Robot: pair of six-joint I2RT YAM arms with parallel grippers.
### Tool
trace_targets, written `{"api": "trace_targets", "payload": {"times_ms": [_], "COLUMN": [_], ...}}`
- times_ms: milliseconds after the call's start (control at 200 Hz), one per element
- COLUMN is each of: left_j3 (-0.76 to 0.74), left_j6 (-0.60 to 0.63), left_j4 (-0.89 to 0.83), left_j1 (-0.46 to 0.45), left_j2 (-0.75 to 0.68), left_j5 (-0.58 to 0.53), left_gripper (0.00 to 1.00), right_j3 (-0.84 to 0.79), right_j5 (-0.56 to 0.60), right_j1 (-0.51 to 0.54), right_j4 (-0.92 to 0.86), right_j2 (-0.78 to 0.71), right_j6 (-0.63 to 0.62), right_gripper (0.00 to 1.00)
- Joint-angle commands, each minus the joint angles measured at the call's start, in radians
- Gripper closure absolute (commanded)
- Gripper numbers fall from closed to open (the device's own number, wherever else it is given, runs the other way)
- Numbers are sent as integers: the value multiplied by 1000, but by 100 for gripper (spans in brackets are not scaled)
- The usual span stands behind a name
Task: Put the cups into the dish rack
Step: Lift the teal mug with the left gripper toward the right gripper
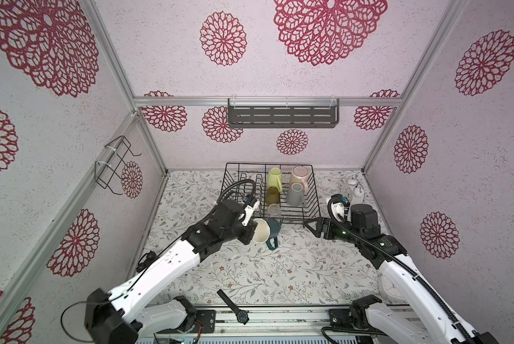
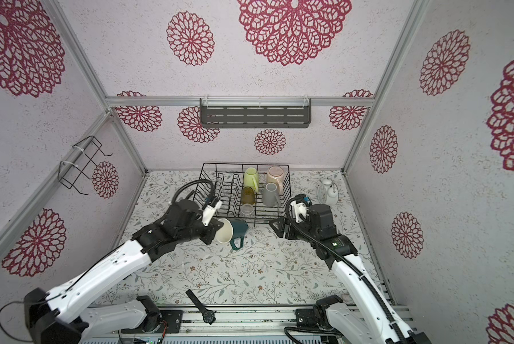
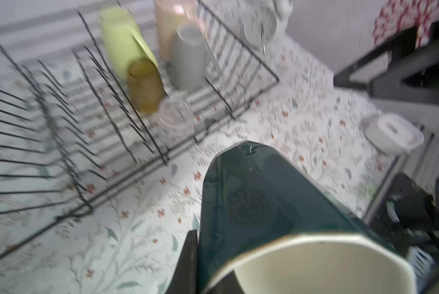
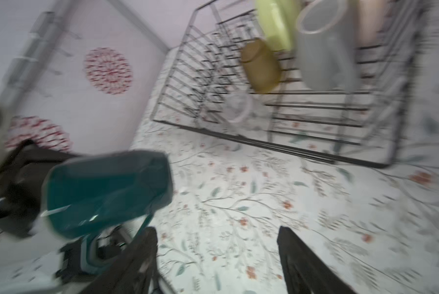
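Sideways, cream-lined dark teal mug (image 1: 269, 230), rim in left gripper (image 1: 252, 236); right gripper (image 4: 217, 229) wide.

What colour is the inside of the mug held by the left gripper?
Cream, with a dark teal outside; the mug shows best in the left wrist view.

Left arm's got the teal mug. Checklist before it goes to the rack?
1. Grip: left gripper shut on teal mug rim: ok.
2. Mug off the table: ok.
3. Free room in dish rack: ok, divider rows beside the amber tumbler are bare.
4. Other arm: right gripper open, apart from mug: ok.
5. Mug turned for loading: not ok, it lies sideways.
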Motion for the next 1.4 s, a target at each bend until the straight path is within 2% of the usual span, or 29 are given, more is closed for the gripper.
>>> {"api": "trace_targets", "payload": {"times_ms": [0, 65, 170, 295, 380, 520, 585, 721, 791, 926, 1046, 1111, 1291, 1396], "left_j3": [-132, -171, -189, -186, -186, -184, -196, -215, -224, -216, -197, -199, -197, -190], "left_j6": [28, 13, 16, -27, -59, -119, -136, -162, -185, -194, -197, -193, -206, -213], "left_j4": [449, 551, 660, 771, 826, 877, 914, 955, 974, 968, 919, 920, 922, 928], "left_j1": [-1, 7, 15, 25, 38, 52, 53, 53, 55, 55, 55, 55, 54, 55], "left_j2": [-104, -137, -140, -114, -95, -76, -69, -62, -60, -46, -46, -47, -44, -28], "left_j5": [-36, -102, -127, -74, -8, 55, 79, 77, 75, 108, 119, 107, 98, 116], "left_gripper": [100, 100, 100, 100, 100, 100, 100, 100, 100, 100, 100, 100, 100, 100], "right_j3": [-25, -40, -60, -49, -51, -49, -61, -86, -90, -78, -52, -47, -24, -12], "right_j5": [-363, -357, -333, -300, -313, -300, -299, -307, -315, -320, -328, -329, -334, -336], "right_j1": [23, 58, 139, 214, 219, 219, 220, 220, 222, 235, 251, 258, 267, 276], "right_j4": [313, 396, 539, 648, 713, 752, 839, 1102, 1178, 1211, 1194, 1187, 1195, 1200], "right_j2": [35, 42, 55, 112, 137, 152, 159, 195, 220, 245, 262, 273, 303, 319], "right_j6": [191, 259, 376, 491, 552, 583, 640, 820, 875, 889, 876, 871, 876, 879], "right_gripper": [22, 22, 17, 17, 19, 21, 27, 48, 58, 58, 48, 46, 47, 52]}}
